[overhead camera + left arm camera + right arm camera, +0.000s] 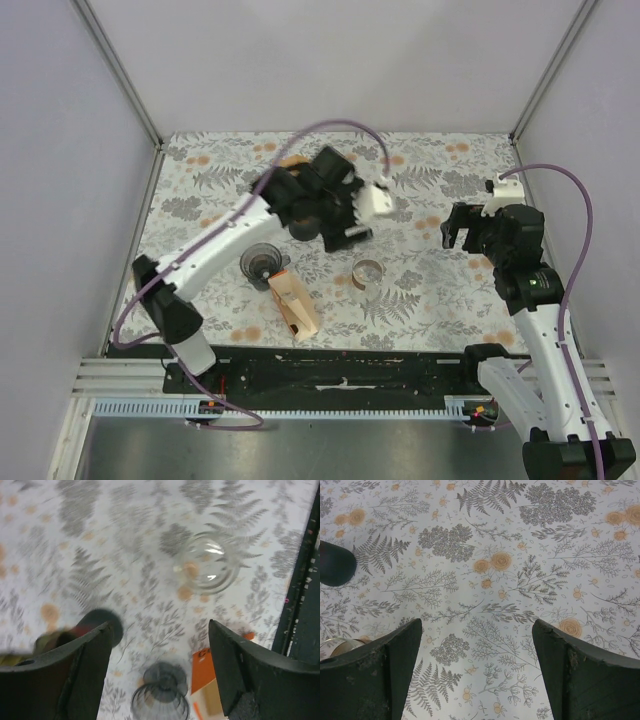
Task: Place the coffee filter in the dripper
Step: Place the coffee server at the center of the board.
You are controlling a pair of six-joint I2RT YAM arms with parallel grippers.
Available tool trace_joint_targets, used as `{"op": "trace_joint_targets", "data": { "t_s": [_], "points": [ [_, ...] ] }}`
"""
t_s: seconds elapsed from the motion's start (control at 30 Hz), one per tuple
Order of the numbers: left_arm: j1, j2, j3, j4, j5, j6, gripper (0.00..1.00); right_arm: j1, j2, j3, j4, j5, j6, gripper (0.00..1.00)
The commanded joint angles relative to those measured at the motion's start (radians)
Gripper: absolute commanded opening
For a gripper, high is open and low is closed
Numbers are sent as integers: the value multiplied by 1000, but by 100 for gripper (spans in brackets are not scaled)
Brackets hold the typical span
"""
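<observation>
The coffee filters (296, 310) are tan paper in an orange pack (284, 288). The pack lies flat on the table (430, 170), near the front edge and a bit left of the middle. In the left wrist view, only a corner of the pack (207, 672) shows, at the bottom.

The dripper (262, 262) is dark and see-through. It stands upright just beside the far end of the pack. It is too close to tell if they touch. In the left wrist view the dripper (161, 700) is at the bottom edge and looks blurry.

A small round glass (367, 275) stands to the right of the dripper, well apart from it. The left wrist view shows the same glass (207, 562) from above.

The left gripper (338, 228) hangs over the middle of the table, behind the dripper and the glass. Its fingers (85, 655) are spread wide with nothing between them.

The right gripper (457, 232) is over the right side of the table, away from everything. Its fingers (395, 655) are spread wide too, and only the flowery cloth shows between them.
</observation>
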Motion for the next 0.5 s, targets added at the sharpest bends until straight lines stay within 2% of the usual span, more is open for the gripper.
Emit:
{"op": "trace_joint_targets", "data": {
  "t_s": [0.0, 0.07, 0.2, 0.3, 0.37, 0.47],
  "points": [
    [327, -163, 48, -78, 156, -112, 82, -5, 3, -3, 25, -34, -11, 98],
    [479, -210, 23, -98, 190, -129, 80, -5, 6, -4, 28, -39, -9, 98],
    [810, -321, -121, -73, 286, -129, 80, -3, 18, -8, 37, -51, -12, 98],
    [1002, -327, -228, -29, 271, -160, 80, -3, 27, -5, 40, -59, -14, 98],
    [1056, -306, -315, 16, 242, -184, 80, -3, 30, -5, 40, -66, -17, 98],
    [1060, -260, -453, 68, 260, -201, 85, -3, 30, -6, 40, -66, -17, 98]
  ]
}}
